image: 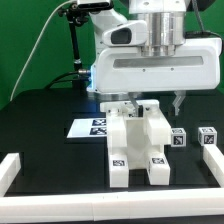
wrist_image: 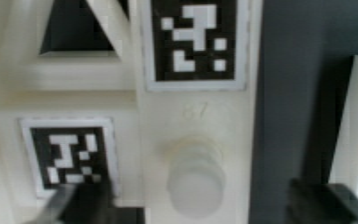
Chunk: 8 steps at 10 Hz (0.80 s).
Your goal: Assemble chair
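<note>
The chair sits directly beneath the wrist camera; we position the fingers spread astride it, apparently because it stands unaided on the tabletop.

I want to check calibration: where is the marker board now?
In the exterior view, the marker board lies flat left of centre, its right end tucked behind the left side of the chair.

The black surface carries the marker board, the joined white chair blocks, a small tagged cube, a second cube and a white border rail.
</note>
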Each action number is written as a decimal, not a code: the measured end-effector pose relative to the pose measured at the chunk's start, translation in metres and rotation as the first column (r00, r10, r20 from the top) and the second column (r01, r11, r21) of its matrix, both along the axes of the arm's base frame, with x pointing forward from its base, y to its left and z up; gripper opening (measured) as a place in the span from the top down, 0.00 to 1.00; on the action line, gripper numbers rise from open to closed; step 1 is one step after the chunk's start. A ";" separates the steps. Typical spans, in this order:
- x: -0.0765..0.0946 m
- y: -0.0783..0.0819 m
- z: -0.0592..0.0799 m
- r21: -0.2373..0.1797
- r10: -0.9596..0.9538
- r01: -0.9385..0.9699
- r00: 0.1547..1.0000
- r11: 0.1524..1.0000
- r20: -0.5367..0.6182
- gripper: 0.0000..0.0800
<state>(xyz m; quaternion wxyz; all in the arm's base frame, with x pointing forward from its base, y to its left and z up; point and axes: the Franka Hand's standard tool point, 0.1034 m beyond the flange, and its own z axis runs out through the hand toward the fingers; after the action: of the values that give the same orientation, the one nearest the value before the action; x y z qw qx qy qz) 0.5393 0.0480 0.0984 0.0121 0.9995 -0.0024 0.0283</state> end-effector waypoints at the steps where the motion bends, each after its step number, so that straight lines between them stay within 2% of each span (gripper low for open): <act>1: 0.001 -0.001 0.001 0.000 -0.002 0.002 1.000 1.000 0.001 0.23; 2: 0.003 -0.002 0.002 0.000 -0.003 0.003 1.000 1.000 0.004 0.20; 8: 0.003 -0.001 0.002 0.000 -0.003 0.003 1.000 1.000 0.004 0.19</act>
<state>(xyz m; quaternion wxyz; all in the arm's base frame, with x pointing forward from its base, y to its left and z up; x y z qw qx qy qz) 0.5419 0.0465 0.1001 0.0121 0.9995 -0.0038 0.0303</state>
